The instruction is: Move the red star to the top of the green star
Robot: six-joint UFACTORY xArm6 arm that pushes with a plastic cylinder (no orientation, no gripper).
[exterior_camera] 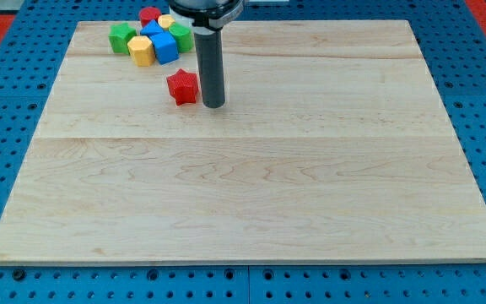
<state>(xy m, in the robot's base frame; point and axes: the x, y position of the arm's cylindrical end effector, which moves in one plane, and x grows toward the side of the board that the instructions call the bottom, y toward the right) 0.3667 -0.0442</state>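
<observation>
Red star, bright, 5-pointed, flat beside my tip

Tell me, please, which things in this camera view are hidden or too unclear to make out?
- Upper part of the rod: cut off by the view's top edge; my tip shows, just right of the red star.
- Yellow block at the top: partly hidden behind the rod, shape unclear.
- Red block in the cluster: half hidden by the blue blocks; shape unclear.
</observation>
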